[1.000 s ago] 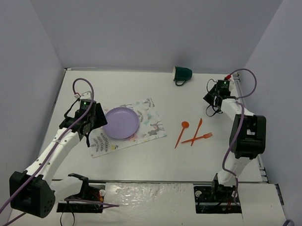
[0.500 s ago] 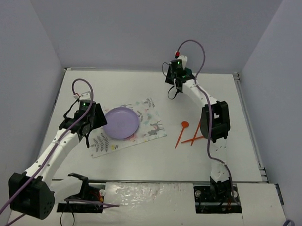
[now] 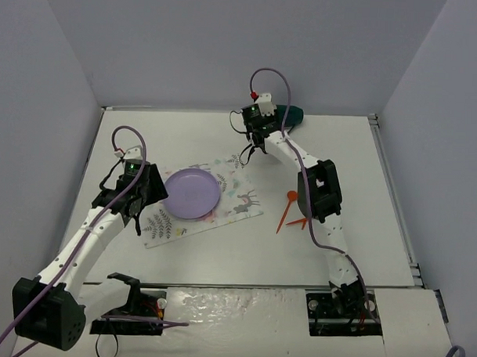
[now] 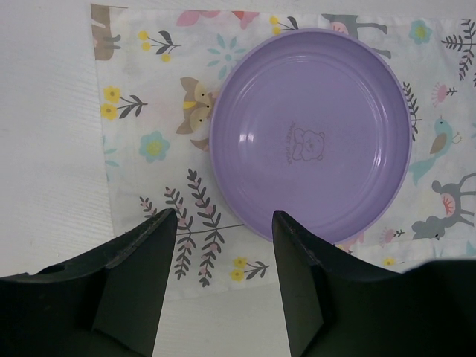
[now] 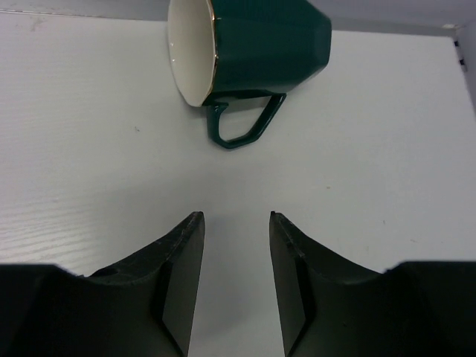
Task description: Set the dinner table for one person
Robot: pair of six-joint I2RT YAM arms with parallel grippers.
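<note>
The white dinner table holds a printed placemat with a purple plate on it. My left gripper is open and empty just left of the plate; in the left wrist view its jaws hover over the placemat at the plate's near rim. A dark green mug lies on its side at the back, opening left, handle toward me. My right gripper is open and empty over bare table just short of it. From above, the right gripper partly hides the mug.
An orange spoon lies right of the placemat. Another orange utensil beside it is partly hidden by the right arm's elbow. Grey walls close the table at the back and sides.
My right arm has swung from the table's right side leftward to the back centre, in front of the mug. The left arm has hardly moved.
</note>
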